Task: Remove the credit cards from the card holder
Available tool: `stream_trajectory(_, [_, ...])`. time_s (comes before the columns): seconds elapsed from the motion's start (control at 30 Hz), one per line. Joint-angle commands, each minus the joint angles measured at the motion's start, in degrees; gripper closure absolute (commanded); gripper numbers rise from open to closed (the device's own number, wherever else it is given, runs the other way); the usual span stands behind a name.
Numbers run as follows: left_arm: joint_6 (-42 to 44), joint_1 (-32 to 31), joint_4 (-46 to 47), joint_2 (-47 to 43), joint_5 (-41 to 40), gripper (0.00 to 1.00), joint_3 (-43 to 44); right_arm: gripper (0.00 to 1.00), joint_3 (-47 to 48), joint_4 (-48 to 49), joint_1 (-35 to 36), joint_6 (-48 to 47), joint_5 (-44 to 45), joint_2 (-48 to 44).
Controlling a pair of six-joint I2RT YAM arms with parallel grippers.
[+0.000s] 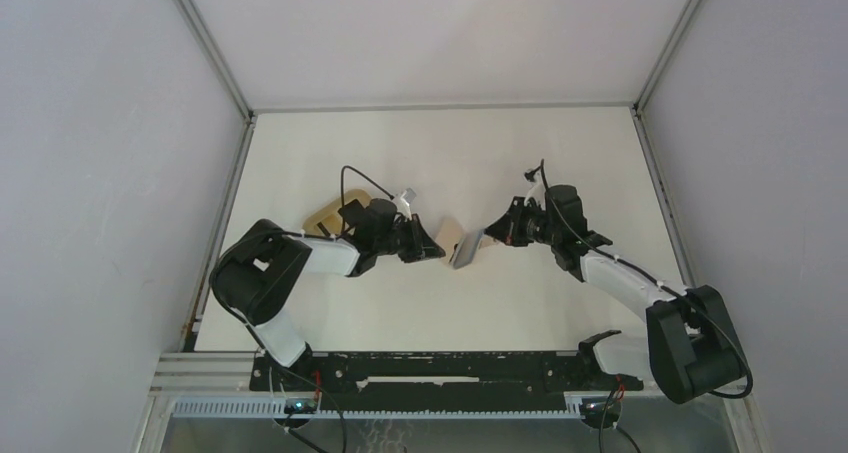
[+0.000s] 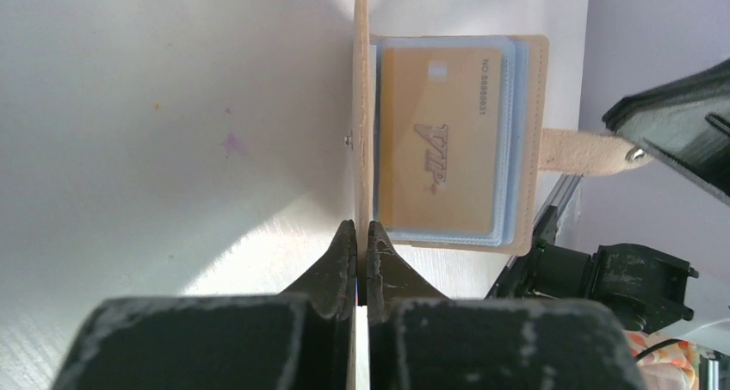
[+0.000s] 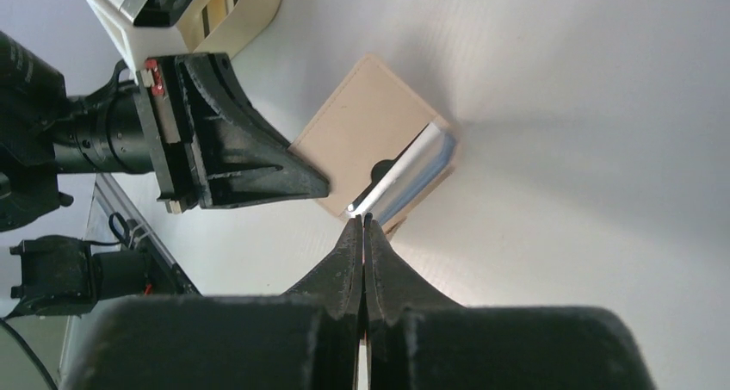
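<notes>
Left wrist view: your left end effector [image 2: 362, 235] is clamped tight on the edge of the card holder [image 2: 365, 106], keeping one flap upright so the fold opens. At 3 o'clock the closing tab [image 2: 585, 151] runs beneath the right end effector [image 3: 362, 226], which is shut but not holding it. The open fold exposes the tan credit card [image 2: 439, 140], not yet out of its clear sleeve [image 2: 508, 140]. The holder is mid-counter [image 1: 440, 153].

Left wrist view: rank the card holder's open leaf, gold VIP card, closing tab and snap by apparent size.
Largest to smallest:
1. card holder's open leaf
2. gold VIP card, only slightly smaller, in its clear sleeve
3. closing tab
4. snap
All lie at about the same depth, so nearness hardly skews this.
</notes>
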Motion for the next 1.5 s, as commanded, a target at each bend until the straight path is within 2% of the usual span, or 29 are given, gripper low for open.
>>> stream_trajectory(0.0, [-1.4, 0.1, 4.0, -2.2, 1.6, 1.00, -1.8, 1.00, 0.5, -0.3, -3.2, -1.4, -0.2, -2.8])
stream_trajectory(0.33, [-5.4, -1.2, 7.8, -6.1, -2.3, 0.99, -9.7, 1.00, 0.8, 1.3, -7.4, 0.1, -1.4, -0.5])
stream_trajectory(0.57, [-7.6, -1.5, 11.7, -3.6, -2.0, 0.74, -10.8, 1.00, 0.8, 1.8, -7.5, 0.1, -2.0, 1.3])
stream_trajectory(0.73, [-7.2, -1.4, 11.7, -2.8, -2.0, 0.64, -9.0, 1.00, 0.8, 1.9, -7.6, -0.7, -2.5, 1.4])
stream_trajectory(1.2, [-6.7, -0.8, 9.9, -1.1, -1.5, 0.62, -5.6, 1.00, 1.1, 2.4, -7.8, -0.8, -5.3, 3.2])
stream_trajectory(1.47, [-7.5, -0.8, 10.1, 1.3, -0.8, 0.54, -4.4, 1.00, 1.1, 3.0, -7.7, -0.5, -6.2, 3.4])
